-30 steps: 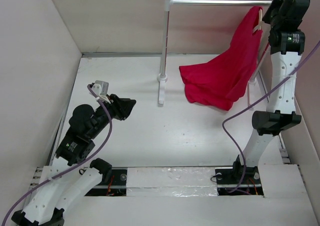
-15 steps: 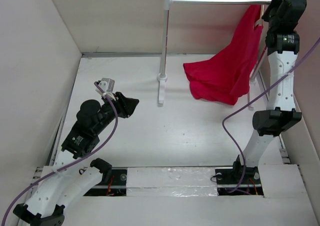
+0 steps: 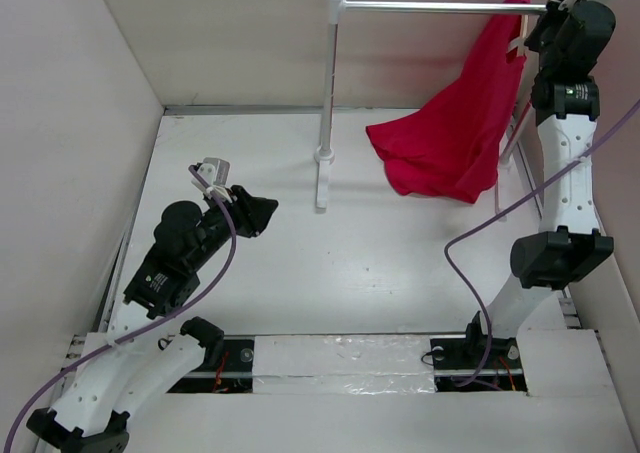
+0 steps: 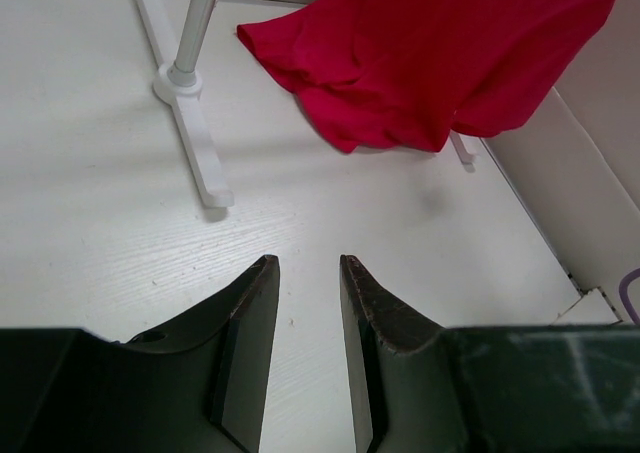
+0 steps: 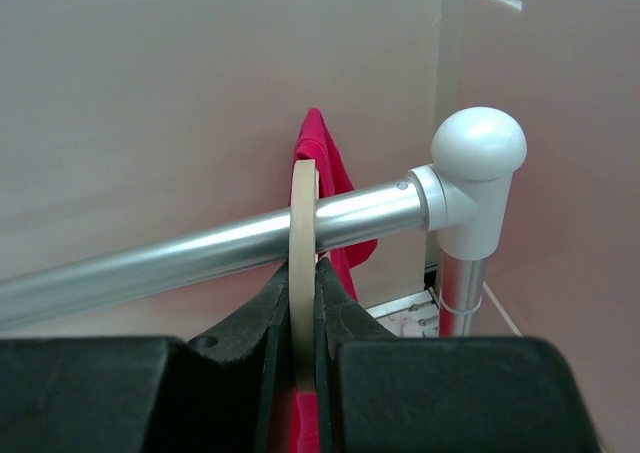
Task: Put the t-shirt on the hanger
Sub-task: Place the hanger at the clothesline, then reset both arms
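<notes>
The red t-shirt point(image 3: 450, 133) hangs from the top right by the rack rail, and its lower part spreads on the table; it also shows in the left wrist view point(image 4: 430, 53). My right gripper point(image 3: 535, 35) is shut on the pale beige hanger point(image 3: 517, 45), raised to the rail. In the right wrist view the hanger's hook point(image 5: 304, 223) stands between my shut right gripper point(image 5: 300, 265) fingers and crosses the metal rail point(image 5: 200, 248), with red cloth point(image 5: 325, 163) behind. My left gripper point(image 3: 268, 211) is open and empty, high over the table at left point(image 4: 305, 263).
A white-posted garment rack point(image 3: 328, 83) with a metal rail point(image 3: 440, 6) stands at the back; its foot point(image 4: 190, 133) lies ahead of my left gripper. The rail's right end has a white knob point(image 5: 478, 143). Walls enclose the table on the left, back and right.
My right arm has kept the hanger and t-shirt up at the rail, and the shirt's hem has drawn slightly back and right. My left arm shifted slightly forward, then held still.
</notes>
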